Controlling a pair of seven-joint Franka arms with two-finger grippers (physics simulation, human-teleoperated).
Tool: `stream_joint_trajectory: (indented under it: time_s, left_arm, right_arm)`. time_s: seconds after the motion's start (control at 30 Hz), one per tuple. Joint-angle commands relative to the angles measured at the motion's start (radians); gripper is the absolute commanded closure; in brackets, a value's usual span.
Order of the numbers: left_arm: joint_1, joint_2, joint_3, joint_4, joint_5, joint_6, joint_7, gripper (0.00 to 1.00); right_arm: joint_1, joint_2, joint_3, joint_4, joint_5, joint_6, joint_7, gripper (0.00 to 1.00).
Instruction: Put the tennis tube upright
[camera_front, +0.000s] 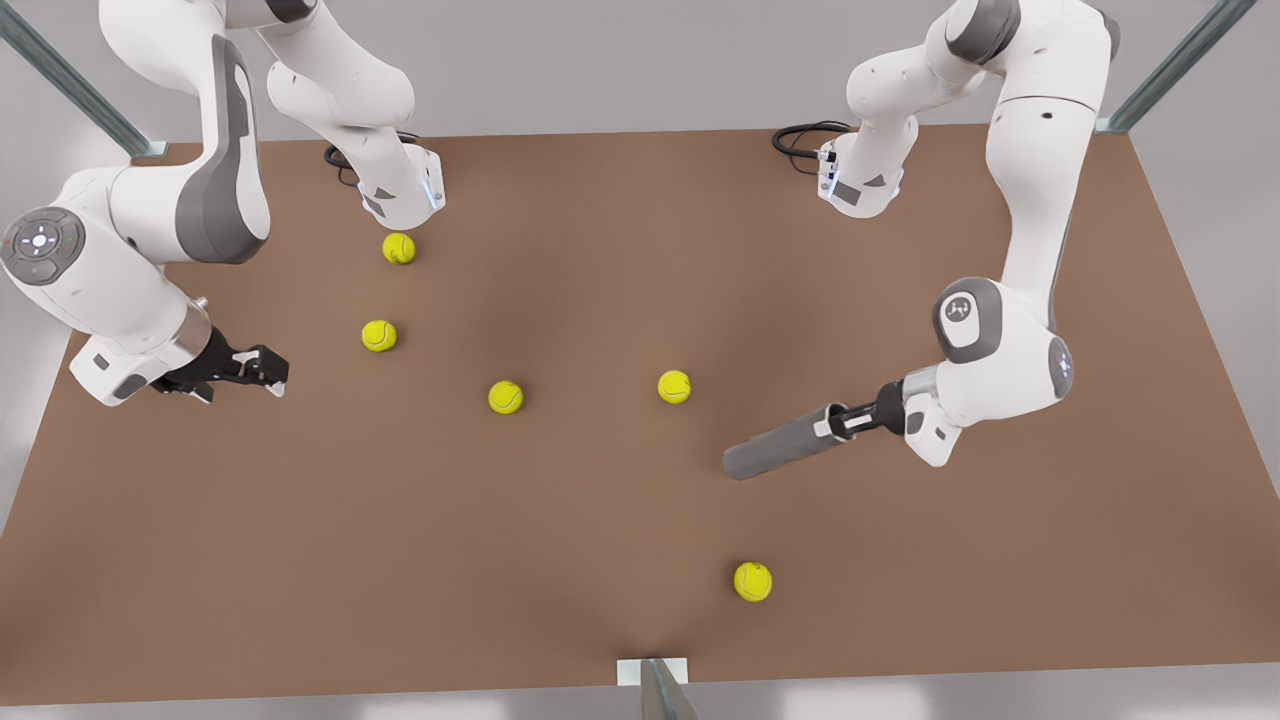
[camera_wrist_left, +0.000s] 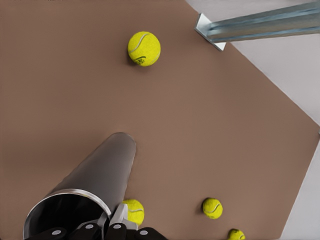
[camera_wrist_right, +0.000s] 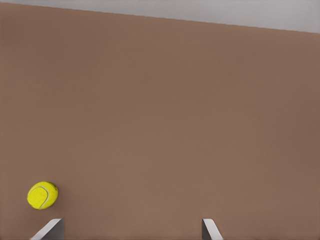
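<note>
The tennis tube (camera_front: 790, 445) is a dark grey cylinder lying nearly flat, low over the brown table (camera_front: 600, 560) on the front view's right. Its far end points toward the table's middle. My left gripper (camera_front: 845, 420) is shut on the wall at its open, lighter-rimmed end. In the left wrist view the tennis tube (camera_wrist_left: 100, 175) stretches away from the fingers (camera_wrist_left: 117, 220), which pinch the rim. My right gripper (camera_front: 270, 375) hangs open and empty at the front view's left, and its fingertips (camera_wrist_right: 50, 229) stand wide apart over bare table.
Several yellow tennis balls lie loose: one (camera_front: 674, 386) just behind the tube, one (camera_front: 752, 581) in front of it, one (camera_front: 505, 397) mid-table, and two (camera_front: 379, 335) near the right gripper. A metal post bracket (camera_front: 652, 672) sits at the front edge.
</note>
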Motion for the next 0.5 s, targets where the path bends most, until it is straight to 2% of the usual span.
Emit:
stream_joint_trajectory:
  time_s: [0.0, 0.47]
  left_arm:
    - [0.0, 0.0, 0.0, 0.0, 0.003, 0.0, -0.001, 0.79]
    - [0.015, -0.043, 0.0, 0.013, 0.317, -0.04, -0.064, 0.79]
  right_arm:
    - [-0.001, 0.0, 0.0, -0.001, 0.0, 0.0, 0.0, 0.0]
    - [-0.021, -0.005, 0.002, -0.013, 0.0, 0.012, 0.0, 0.0]
